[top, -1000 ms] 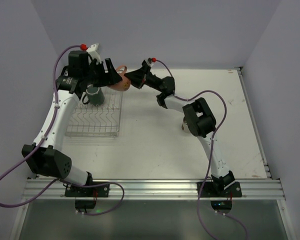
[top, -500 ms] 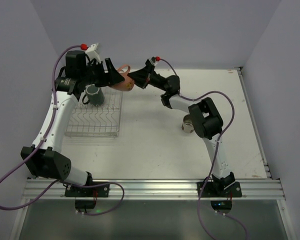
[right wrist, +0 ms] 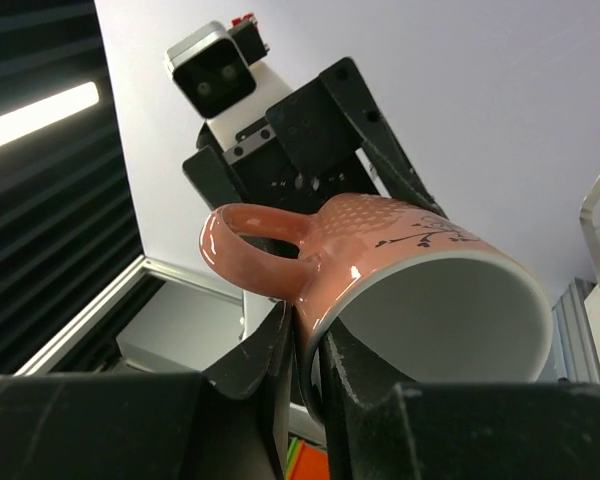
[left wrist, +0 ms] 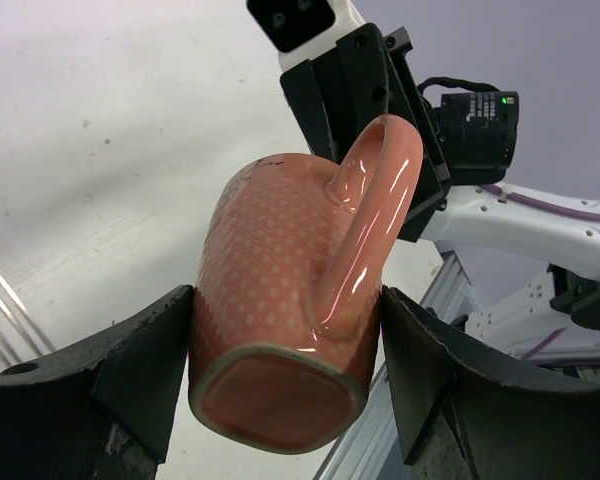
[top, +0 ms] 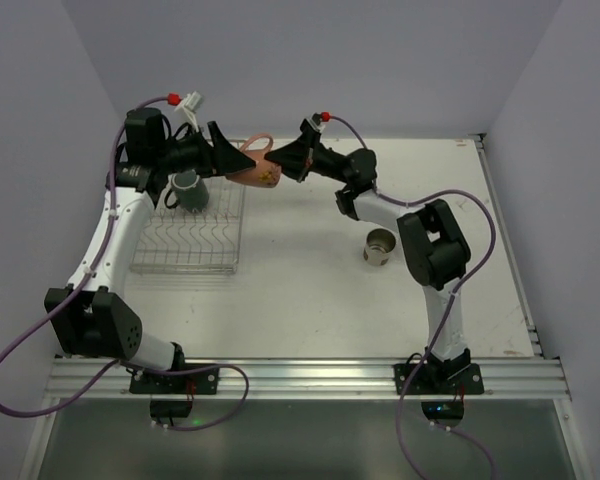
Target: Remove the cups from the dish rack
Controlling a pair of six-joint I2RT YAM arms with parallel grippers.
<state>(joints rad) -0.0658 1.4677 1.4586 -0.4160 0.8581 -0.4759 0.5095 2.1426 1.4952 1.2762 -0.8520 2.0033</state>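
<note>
Our left gripper clamped the salmon-pink mug near its base, in the air, and our right gripper pinched the mug's rim wall from the opposite end. We judged this the handover. The next move called for the left jaws to spread and back off toward the dish rack below them, where a dark green mug stood.

The salmon-pink mug looks glossy and smooth-glazed; the dish rack is shiny metal wire.
</note>
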